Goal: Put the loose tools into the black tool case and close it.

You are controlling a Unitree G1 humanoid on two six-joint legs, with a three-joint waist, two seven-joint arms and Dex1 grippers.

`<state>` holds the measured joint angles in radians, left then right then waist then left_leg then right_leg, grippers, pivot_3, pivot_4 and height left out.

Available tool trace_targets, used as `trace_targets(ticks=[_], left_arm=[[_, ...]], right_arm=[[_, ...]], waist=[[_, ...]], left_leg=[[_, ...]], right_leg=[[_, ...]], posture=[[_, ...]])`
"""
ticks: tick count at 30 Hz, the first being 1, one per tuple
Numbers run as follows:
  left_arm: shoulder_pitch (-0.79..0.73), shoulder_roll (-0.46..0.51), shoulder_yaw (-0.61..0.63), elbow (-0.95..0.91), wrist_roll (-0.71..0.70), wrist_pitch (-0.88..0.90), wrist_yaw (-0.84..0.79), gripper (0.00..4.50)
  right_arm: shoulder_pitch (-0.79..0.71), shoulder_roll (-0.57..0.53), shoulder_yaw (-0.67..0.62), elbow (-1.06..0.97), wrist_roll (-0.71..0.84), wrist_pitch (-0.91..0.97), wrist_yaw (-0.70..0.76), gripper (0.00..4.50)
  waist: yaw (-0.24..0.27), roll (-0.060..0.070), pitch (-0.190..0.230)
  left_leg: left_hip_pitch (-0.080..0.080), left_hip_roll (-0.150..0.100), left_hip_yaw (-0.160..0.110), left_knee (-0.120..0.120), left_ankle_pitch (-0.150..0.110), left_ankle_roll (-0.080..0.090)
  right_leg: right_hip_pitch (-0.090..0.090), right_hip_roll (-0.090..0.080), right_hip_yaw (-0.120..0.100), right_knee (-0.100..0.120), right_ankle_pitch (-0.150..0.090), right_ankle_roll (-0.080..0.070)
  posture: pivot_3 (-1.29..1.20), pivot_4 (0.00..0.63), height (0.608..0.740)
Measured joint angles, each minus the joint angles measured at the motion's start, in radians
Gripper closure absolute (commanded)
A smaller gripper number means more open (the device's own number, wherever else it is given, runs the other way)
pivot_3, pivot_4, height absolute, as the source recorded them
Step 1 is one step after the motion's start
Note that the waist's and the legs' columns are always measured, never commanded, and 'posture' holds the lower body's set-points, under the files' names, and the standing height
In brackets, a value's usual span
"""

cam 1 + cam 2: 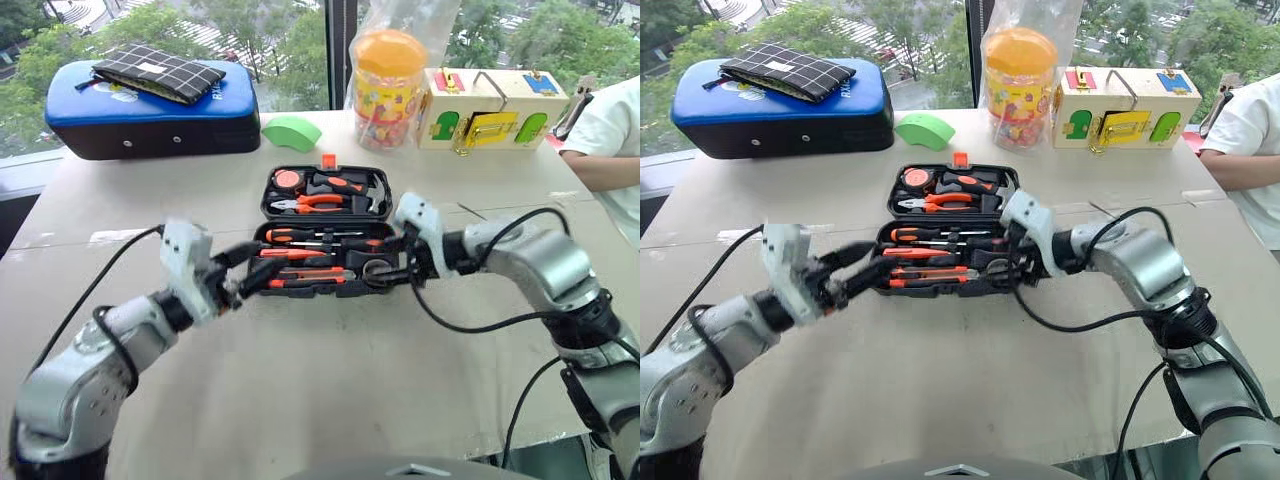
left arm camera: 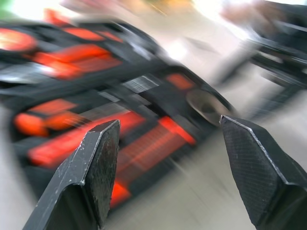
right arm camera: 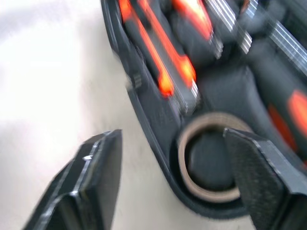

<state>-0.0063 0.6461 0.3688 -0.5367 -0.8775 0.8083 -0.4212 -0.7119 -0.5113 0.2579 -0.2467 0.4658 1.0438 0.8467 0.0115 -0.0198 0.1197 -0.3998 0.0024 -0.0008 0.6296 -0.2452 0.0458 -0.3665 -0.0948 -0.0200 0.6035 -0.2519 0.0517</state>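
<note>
**Both pincers apart at the open case**

Head views: your black tool case (image 1: pixel 322 232) lies open on the worktop (image 1: pixel 330 390) between the left pincer (image 1: pixel 252 270) and right pincer (image 1: pixel 392 268).

Left wrist view: the fingers (image 2: pixel 91 163) stand apart, holding nothing, the case ahead of them.

Right wrist view: its fingers gape empty, with the tape roll (image 3: pixel 211 160) seated in the case corner between them.

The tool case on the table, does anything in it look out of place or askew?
Nothing stands out. The black tool case lies open and flat, its tools sit in their slots, and the tape roll rests in its round recess.
</note>
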Motion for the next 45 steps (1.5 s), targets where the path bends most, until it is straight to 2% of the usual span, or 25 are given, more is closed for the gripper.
trace_targets(ticks=[4, 5, 7, 10, 16, 19, 23, 24, 25, 27, 30, 31, 32, 33, 34, 37, 39, 41, 43, 45], left_arm=[[-0.216, -0.041, 0.0, 0.188, 0.033, 0.096, 0.192, 1.15], [-0.29, -0.042, -0.024, 0.274, 0.068, 0.108, 0.222, 1.15], [-0.415, -0.044, -0.07, 0.458, 0.148, 0.095, 0.234, 1.15], [-0.536, -0.052, -0.126, 0.679, 0.245, 0.052, 0.222, 1.15], [-0.854, -0.098, -0.259, 1.273, 0.479, -0.197, 0.102, 1.15], [-0.947, -0.102, -0.292, 1.456, 0.556, -0.3, 0.028, 1.92], [-1.022, -0.113, -0.287, 1.617, 0.593, -0.375, -0.062, 3.65], [-1.03, -0.114, -0.285, 1.632, 0.599, -0.381, -0.081, 4.21], [-1.036, -0.114, -0.281, 1.648, 0.601, -0.382, -0.114, 4.5], [-1.032, -0.104, -0.27, 1.651, 0.602, -0.372, -0.16, 4.5], [-0.979, -0.08, -0.26, 1.556, 0.594, -0.297, -0.23, 4.5], [-0.932, -0.069, -0.256, 1.467, 0.578, -0.247, -0.248, 4.5], [-0.84, -0.053, -0.246, 1.298, 0.549, -0.17, -0.26, 4.5], [-0.831, -0.052, -0.244, 1.284, 0.547, -0.163, -0.261, 4.5], [-0.741, -0.035, -0.237, 1.127, 0.53, -0.107, -0.256, 4.5], [-0.592, -0.024, -0.208, 0.878, 0.486, -0.017, -0.249, 4.5], [-0.437, -0.007, -0.17, 0.625, 0.448, 0.076, -0.228, 4.5], [-0.388, -0.008, -0.155, 0.542, 0.434, 0.117, -0.213, 4.5], [-0.318, -0.009, -0.139, 0.434, 0.418, 0.16, -0.193, 4.5], [-0.275, -0.016, -0.137, 0.364, 0.398, 0.184, -0.185, 4.5]], right_arm=[[-0.08, 0.111, -0.115, 0.122, -0.016, -0.001, -0.152, 1.23], [-0.114, 0.116, -0.126, 0.195, -0.042, -0.012, -0.19, 0.7], [-0.164, 0.13, -0.127, 0.357, -0.106, -0.065, -0.245, 0.07], [-0.211, 0.185, -0.125, 0.544, -0.155, -0.126, -0.293, 0.07], [-0.422, 0.299, -0.156, 1.074, -0.245, -0.341, -0.395, 0.07], [-0.483, 0.311, -0.198, 1.262, -0.267, -0.442, -0.425, 0.93], [-0.51, 0.329, -0.24, 1.405, -0.277, -0.54, -0.4, 2.65], [-0.515, 0.332, -0.246, 1.417, -0.279, -0.548, -0.394, 3.21], [-0.517, 0.332, -0.258, 1.43, -0.279, -0.554, -0.378, 3.64], [-0.516, 0.332, -0.274, 1.436, -0.277, -0.556, -0.338, 4.45], [-0.506, 0.321, -0.29, 1.414, -0.268, -0.524, -0.272, 4.45], [-0.485, 0.313, -0.296, 1.381, -0.26, -0.497, -0.24, 4.45], [-0.446, 0.3, -0.298, 1.304, -0.245, -0.442, -0.194, 4.45], [-0.442, 0.298, -0.299, 1.298, -0.243, -0.436, -0.19, 4.45], [-0.397, 0.295, -0.298, 1.198, -0.225, -0.375, -0.169, 4.45], [-0.288, 0.266, -0.299, 1.001, -0.182, -0.257, -0.136, 4.45], [-0.158, 0.246, -0.299, 0.721, -0.134, -0.091, -0.148, 4.45], [-0.108, 0.239, -0.301, 0.616, -0.116, -0.026, -0.164, 4.45], [-0.044, 0.222, -0.292, 0.482, -0.102, 0.027, -0.179, 3.84], [-0.008, 0.206, -0.278, 0.416, -0.099, 0.058, -0.187, 2.8]], waist=[[0.001, -0.001, 0.001], [0.003, -0.001, 0.0], [0.004, -0.002, 0.0], [-0.005, -0.004, 0.001], [-0.019, -0.007, 0.002], [-0.023, -0.008, 0.001], [-0.027, -0.007, 0.001], [-0.027, -0.007, 0.001], [-0.027, -0.007, 0.001], [-0.027, -0.007, 0.002], [-0.03, -0.007, 0.001], [-0.032, -0.007, 0.001], [-0.034, -0.008, 0.001], [-0.037, -0.008, 0.0], [-0.043, -0.007, 0.0], [-0.05, -0.009, -0.003], [-0.05, -0.007, -0.002], [-0.049, -0.007, -0.002], [-0.048, -0.004, 0.0], [-0.045, -0.002, 0.001]], left_leg=[[0.0, -0.001, 0.0, 0.001, 0.002, -0.002], [0.001, -0.002, 0.0, 0.001, 0.002, -0.002], [0.001, -0.004, -0.001, 0.0, 0.004, -0.005], [0.001, -0.007, 0.0, -0.001, 0.005, -0.007], [0.0, -0.008, -0.001, -0.004, 0.007, -0.009], [0.001, -0.008, 0.0, -0.006, 0.007, -0.009], [0.003, -0.008, 0.001, -0.005, 0.007, -0.01], [0.003, -0.008, 0.0, -0.005, 0.007, -0.01], [0.004, -0.007, -0.001, -0.004, 0.007, -0.01], [0.004, -0.006, -0.001, -0.004, 0.007, -0.01], [0.003, -0.005, -0.001, -0.005, 0.007, -0.01], [0.003, -0.005, -0.002, -0.005, 0.007, -0.009], [0.003, -0.005, -0.003, -0.005, 0.006, -0.009], [0.003, -0.005, -0.003, -0.006, 0.006, -0.009], [0.002, -0.005, -0.004, -0.009, 0.006, -0.009], [0.003, -0.007, -0.009, -0.013, 0.005, -0.008], [0.002, -0.009, -0.009, -0.015, 0.005, -0.008], [0.001, -0.01, -0.009, -0.016, 0.005, -0.008], [0.001, -0.01, -0.008, -0.016, 0.004, -0.007], [0.001, -0.01, -0.008, -0.016, 0.001, -0.009]], right_leg=[[-0.001, 0.003, 0.0, 0.004, 0.0, 0.0], [-0.001, 0.007, -0.002, 0.004, 0.0, 0.0], [0.0, 0.008, -0.006, 0.005, 0.0, 0.0], [-0.001, 0.009, -0.004, 0.005, 0.002, 0.004], [-0.003, 0.01, -0.009, 0.006, 0.003, 0.005], [-0.002, 0.009, -0.01, 0.006, 0.003, 0.005], [-0.001, 0.009, -0.01, 0.006, 0.003, 0.006], [0.0, 0.009, -0.011, 0.006, 0.003, 0.006], [0.001, 0.009, -0.011, 0.006, 0.003, 0.006], [0.001, 0.009, -0.011, 0.007, 0.003, 0.006], [0.0, 0.008, -0.01, 0.012, 0.003, 0.007], [-0.001, 0.007, -0.009, 0.018, 0.003, 0.006], [-0.003, 0.007, -0.007, 0.021, 0.004, 0.006], [-0.003, 0.006, -0.005, 0.022, 0.004, 0.006], [-0.004, 0.003, -0.002, 0.021, 0.004, 0.006], [-0.006, 0.0, 0.007, 0.021, 0.005, 0.004], [-0.007, -0.001, 0.009, 0.02, 0.005, 0.004], [-0.008, -0.002, 0.009, 0.016, 0.005, 0.004], [-0.007, -0.003, 0.009, 0.01, 0.005, 0.004], [-0.005, -0.003, 0.008, 0.004, 0.004, 0.004]], posture=[[0.0, 0.15, 0.74], [0.0, 0.15, 0.74], [0.0, 0.15, 0.74], [0.0, 0.15, 0.74], [0.0, 0.15, 0.74], [0.0, 0.15, 0.74], [0.0, 0.15, 0.74], [0.0, 0.15, 0.74], [0.0, 0.15, 0.74], [0.0, 0.15, 0.74], [0.0, 0.15, 0.74], [0.0, 0.15, 0.74], [0.0, 0.15, 0.74], [0.0, 0.15, 0.74], [0.0, 0.15, 0.74], [0.0, 0.15, 0.74], [0.0, 0.15, 0.74], [0.0, 0.15, 0.74], [0.0, 0.15, 0.74], [0.0, 0.15, 0.74]])
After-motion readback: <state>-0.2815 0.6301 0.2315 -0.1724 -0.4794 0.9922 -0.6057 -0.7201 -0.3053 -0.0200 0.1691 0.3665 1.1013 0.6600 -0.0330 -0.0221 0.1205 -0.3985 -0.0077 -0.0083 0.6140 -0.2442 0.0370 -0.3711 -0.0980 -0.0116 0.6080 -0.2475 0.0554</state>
